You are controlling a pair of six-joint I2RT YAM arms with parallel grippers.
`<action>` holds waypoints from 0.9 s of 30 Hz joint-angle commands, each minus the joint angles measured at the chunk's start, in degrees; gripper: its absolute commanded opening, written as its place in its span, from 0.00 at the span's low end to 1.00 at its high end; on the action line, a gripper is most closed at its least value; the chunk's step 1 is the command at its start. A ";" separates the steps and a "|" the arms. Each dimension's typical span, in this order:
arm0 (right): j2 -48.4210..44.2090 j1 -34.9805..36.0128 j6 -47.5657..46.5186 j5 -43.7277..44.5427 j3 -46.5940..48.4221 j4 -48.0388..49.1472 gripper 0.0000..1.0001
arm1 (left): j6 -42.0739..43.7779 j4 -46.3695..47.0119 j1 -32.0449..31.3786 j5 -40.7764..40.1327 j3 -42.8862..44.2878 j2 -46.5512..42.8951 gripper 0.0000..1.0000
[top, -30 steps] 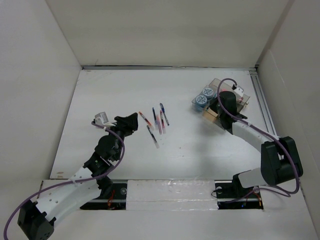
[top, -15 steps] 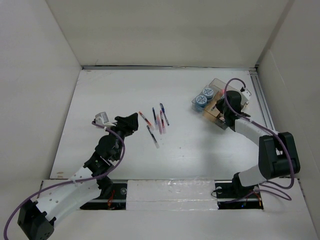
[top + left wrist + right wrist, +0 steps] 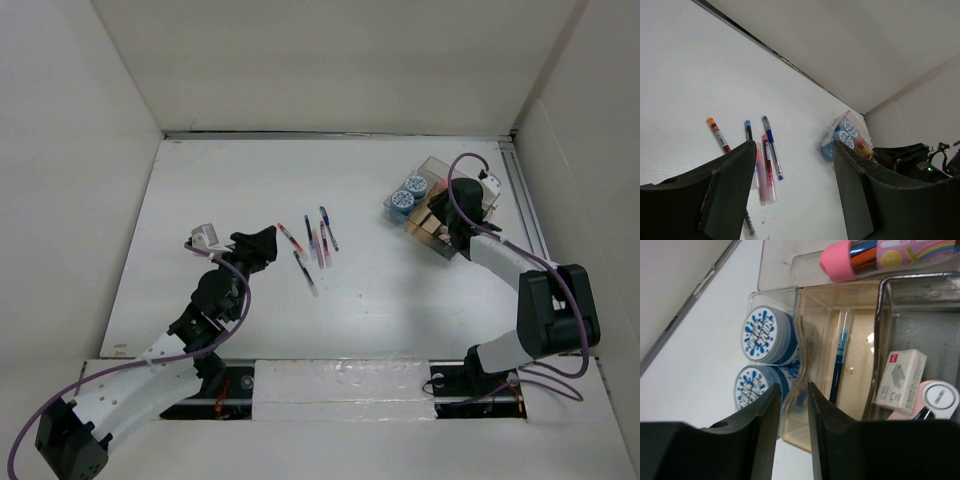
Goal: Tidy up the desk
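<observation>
Counter (image 3: 400,310): large flat white matte tabletop that fills the workspace, with the arm bases at its near edge, white upright panels (image 3: 330,60) on three sides and a metal rail (image 3: 526,210) along the right edge

Left end effector (image 3: 268,245): black, two-fingered, near the left-centre of the counter. Fingers spread wide, nothing held, pointing towards the pens

Loose pens (image 3: 318,245): a small scatter lying flat at mid-counter, just beyond the left end effector. One is orange-capped (image 3: 717,134), two are blue (image 3: 772,154), and the pink ones (image 3: 765,167) lie side by side. One more pen (image 3: 306,273) lies nearest the arms

Right end effector (image 3: 794,387): black, over the tray at the far right. Fingers parted by only a narrow gap, nothing seen between them

Clear compartmented plastic tray (image 3: 777,267): on the counter at the far right, beside the rail. Contents:
- two round tubs with blue-and-white patterned tops (image 3: 761,335) in a clear side compartment
- one blue pen (image 3: 839,365) lying in an amber-tinted compartment (image 3: 815,305)
- a small white printed box (image 3: 900,377) and a pink-and-white round item (image 3: 940,397) in a grey section
- a pink cylindrical case with a rainbow print (image 3: 875,255) at the far end
</observation>
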 commanded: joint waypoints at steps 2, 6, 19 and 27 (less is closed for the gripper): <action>-4.11 4.13 -4.04 -1.66 1.80 1.92 0.22 | 0.66 2.46 0.21 -0.46 1.97 -0.18 0.59; -1.14 12.65 -9.93 -5.54 4.07 3.70 0.00 | 0.49 2.11 0.21 -0.64 1.89 -0.71 0.59; 26.73 34.20 -21.10 0.50 31.31 -16.32 0.40 | 0.66 2.46 0.21 -1.52 0.92 -3.00 0.58; 30.87 34.20 -20.31 2.63 33.44 -18.73 0.38 | 0.58 2.11 0.21 -1.52 1.44 -2.38 0.58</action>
